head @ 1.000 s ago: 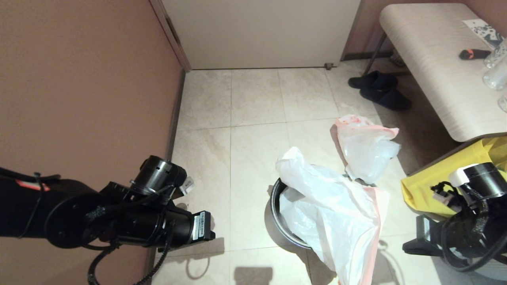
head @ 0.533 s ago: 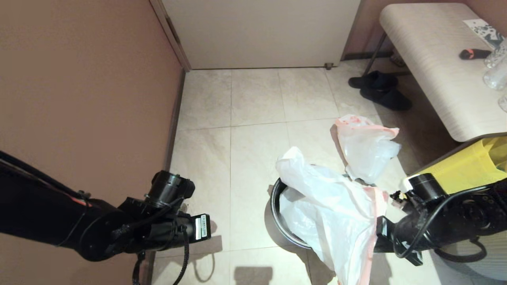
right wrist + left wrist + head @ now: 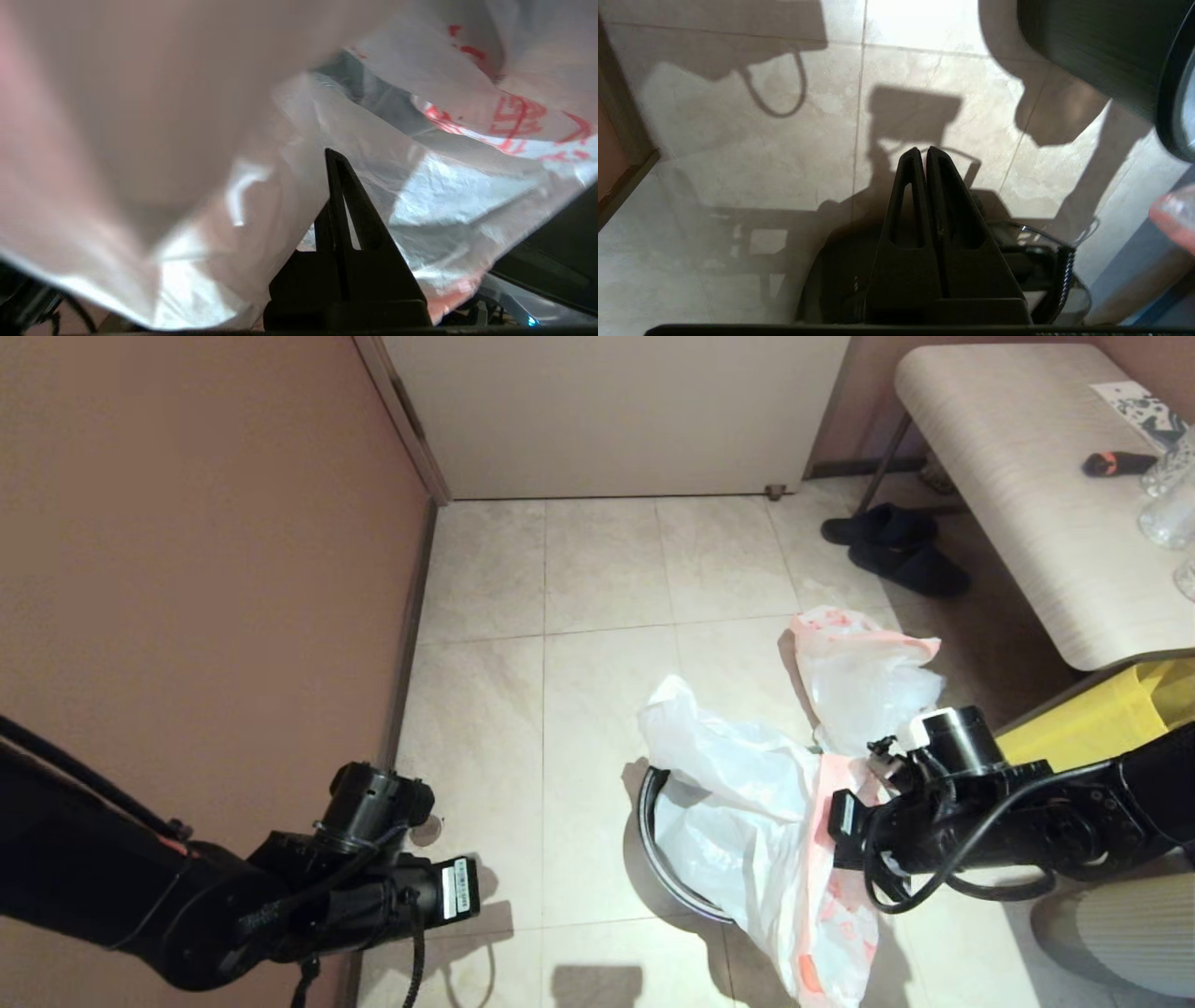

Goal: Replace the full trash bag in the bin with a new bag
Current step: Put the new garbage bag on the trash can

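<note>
The black bin stands on the tiles, its rim showing only on the left. Draped over it is the new bag, white and limp, with its pink-red band hanging down the right side. My right wrist reaches in from the right and presses into that band. My right gripper is shut, and the bag's film lies over one finger and all around it. Low by the left wall, my left gripper is shut and empty over bare floor, with the bin's side nearby.
A lumpy white bag with red print lies just behind the bin. Black slippers sit under a pale bench at the back right. A yellow bag is at the right, and the brown wall runs along the left.
My right arm swung left from beside the yellow bag into the new bag, pushing its pink band and top leftward. My left arm sank a little lower.
</note>
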`<state>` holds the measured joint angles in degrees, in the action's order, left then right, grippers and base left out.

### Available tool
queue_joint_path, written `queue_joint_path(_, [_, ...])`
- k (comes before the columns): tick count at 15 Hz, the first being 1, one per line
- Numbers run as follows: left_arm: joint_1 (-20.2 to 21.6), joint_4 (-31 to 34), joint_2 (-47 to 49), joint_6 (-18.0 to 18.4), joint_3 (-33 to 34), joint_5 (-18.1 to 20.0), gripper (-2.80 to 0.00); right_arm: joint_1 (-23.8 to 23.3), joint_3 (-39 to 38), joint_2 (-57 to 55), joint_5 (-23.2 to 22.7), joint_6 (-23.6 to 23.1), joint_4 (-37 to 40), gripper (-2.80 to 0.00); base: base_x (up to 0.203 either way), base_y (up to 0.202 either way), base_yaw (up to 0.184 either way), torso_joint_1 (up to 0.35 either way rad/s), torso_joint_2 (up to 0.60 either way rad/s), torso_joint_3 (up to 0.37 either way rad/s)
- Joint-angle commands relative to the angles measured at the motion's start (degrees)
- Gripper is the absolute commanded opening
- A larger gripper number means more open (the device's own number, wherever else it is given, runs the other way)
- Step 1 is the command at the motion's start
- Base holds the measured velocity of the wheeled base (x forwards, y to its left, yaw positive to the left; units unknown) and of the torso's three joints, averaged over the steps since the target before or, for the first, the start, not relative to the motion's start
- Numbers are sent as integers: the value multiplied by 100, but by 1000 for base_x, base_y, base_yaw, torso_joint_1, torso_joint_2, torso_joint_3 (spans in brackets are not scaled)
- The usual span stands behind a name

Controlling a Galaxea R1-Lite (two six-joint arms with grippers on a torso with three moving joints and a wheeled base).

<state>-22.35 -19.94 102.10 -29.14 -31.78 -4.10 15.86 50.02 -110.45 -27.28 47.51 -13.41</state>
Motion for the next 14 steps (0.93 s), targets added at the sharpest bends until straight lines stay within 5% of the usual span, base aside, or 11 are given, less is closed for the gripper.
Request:
queue_joint_path(1, [224,-542,246,-3,185,57,-280,167,31,125,-14,5,-420,-280,0,0,0,0,0,0])
queue_joint_path(5, [404,-1860,546,-23,692,956,-280,635,52,-480,-73,-59,-2066,-280,0,0,0,0,0,0])
queue_joint_path(8, [738,-2912,809,3,960,1457,-280,839,6,-644,-796,-81,-2770,-280,0,0,0,0,0,0])
queue_joint_path(12, [706,-2937,887,22,955,1473,-280,855,-323,237,-1153,-106,-3008,-280,0,0,0,0,0,0])
queue_joint_path(14, [706,-2937,891,22,955,1473,-280,852,-576,552,-1174,-583,-3020,-280,0,0,0,0,0,0])
